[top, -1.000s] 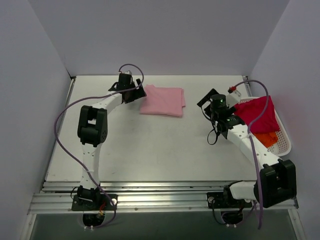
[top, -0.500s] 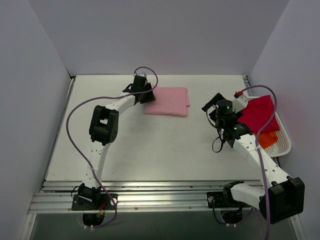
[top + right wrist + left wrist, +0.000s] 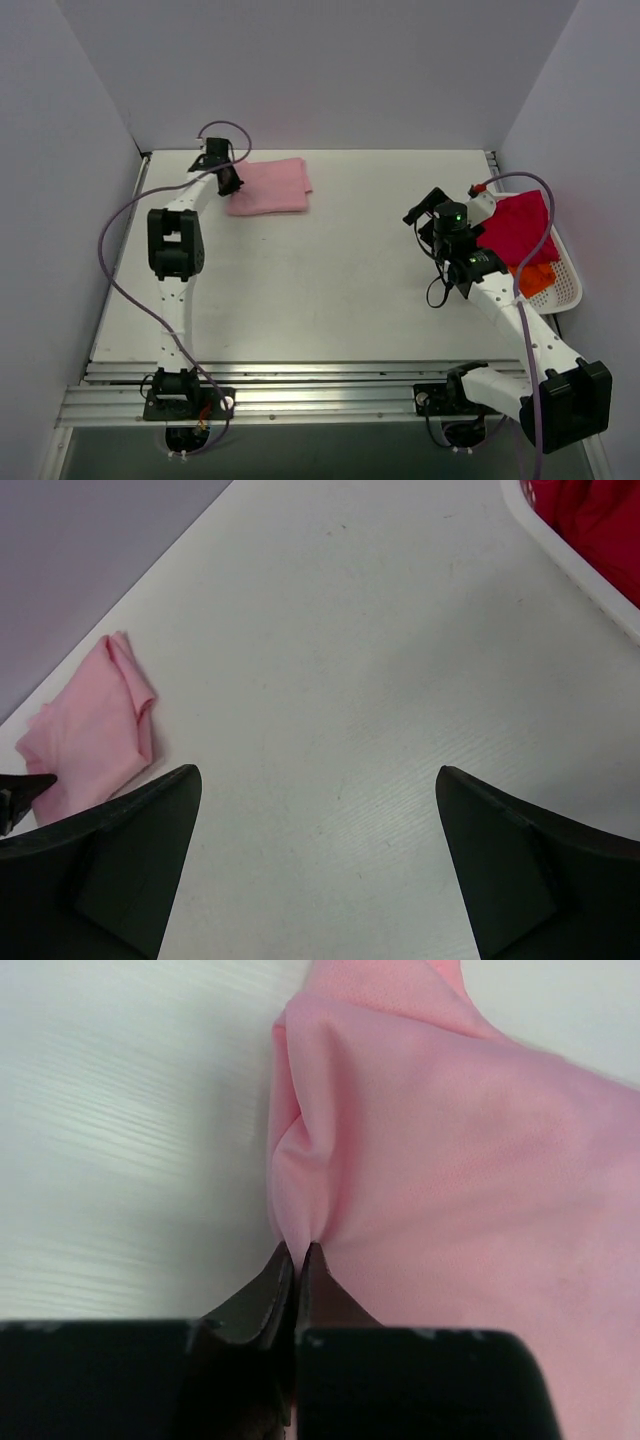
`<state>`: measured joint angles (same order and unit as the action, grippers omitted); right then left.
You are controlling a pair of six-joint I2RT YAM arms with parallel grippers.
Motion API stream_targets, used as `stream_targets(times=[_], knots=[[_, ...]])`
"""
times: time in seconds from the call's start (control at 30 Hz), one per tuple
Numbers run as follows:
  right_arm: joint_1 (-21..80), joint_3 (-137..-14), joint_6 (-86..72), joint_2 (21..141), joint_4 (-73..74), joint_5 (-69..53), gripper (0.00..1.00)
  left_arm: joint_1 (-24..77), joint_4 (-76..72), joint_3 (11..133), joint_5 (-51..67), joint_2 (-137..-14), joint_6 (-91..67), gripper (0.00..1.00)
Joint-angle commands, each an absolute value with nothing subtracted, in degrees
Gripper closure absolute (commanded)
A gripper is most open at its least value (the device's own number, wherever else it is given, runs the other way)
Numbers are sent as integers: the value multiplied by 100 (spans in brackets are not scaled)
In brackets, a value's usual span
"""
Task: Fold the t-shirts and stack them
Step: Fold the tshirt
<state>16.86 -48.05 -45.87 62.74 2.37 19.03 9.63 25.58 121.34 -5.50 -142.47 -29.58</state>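
The left arm reaches almost straight away from its base at the near edge of the white table (image 3: 320,300). Its dark elbow block sits about halfway along, and its slim forearm carries on toward the far left corner. The left hand (image 3: 228,183) lies low at the end of that reach, angled toward the right. It meets the left edge of the folded light pink cloth t-shirt (image 3: 270,186), which spreads out to the right of the hand, flat on the table. In the wrist view the left hand (image 3: 297,1250) is clenched. Its two dark fingertips are pressed together on a small pinched ridge of the pink cloth (image 3: 450,1160), which puckers up just ahead of them.

The right arm rises from its base at the near right, bends at a dark joint block far out to the right, and slants back inward and away. The right hand (image 3: 425,207) is held above the table, pointing toward the far left. Its fingers are spread wide with only bare table between them, so the right hand (image 3: 317,772) grips nothing. The pink shirt (image 3: 90,730) lies well ahead and to the left of it.

Just to the right of this hand stands a white plastic basket (image 3: 572,290). It holds a crumpled magenta-red cloth t-shirt (image 3: 515,225) and an orange cloth t-shirt (image 3: 537,278) at its nearer end.
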Motion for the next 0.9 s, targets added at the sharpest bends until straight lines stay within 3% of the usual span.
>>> stream_targets(times=[0.0,0.03,0.07,0.1,0.13,0.23,0.47,0.8,0.87], knots=[[1661,-4825,-4465,6222,185,1741,0,-7,2979,12059,-1116,-13711,-2698,98],[1661,-4851,-4447,6266,158,1645,0,-287,3093,12059,-1142,-13624,-2864,95],[1661,-4886,-4430,6380,167,1600,0,-655,3059,12024,-1082,-13562,-2961,55],[1687,-4956,-4404,6450,167,1565,0,-824,2902,11928,-707,-13475,-3023,23],[1705,-4974,-4377,6503,167,1512,0,-965,2692,11587,-477,-13274,-3058,6],[1775,-4931,-4342,6679,71,1494,0,-1186,2216,10981,-518,-12843,-3102,6],[2074,-4746,-4175,6689,-360,1512,0,-1169,1521,9188,-1283,-10312,-3270,6],[3391,-4448,-3131,5986,-2528,-341,0,-502,1679,7825,-1705,-8157,-2848,6],[3672,-4439,-3033,5845,-2601,-194,0,-379,1600,7586,-1670,-7832,-2874,6]])
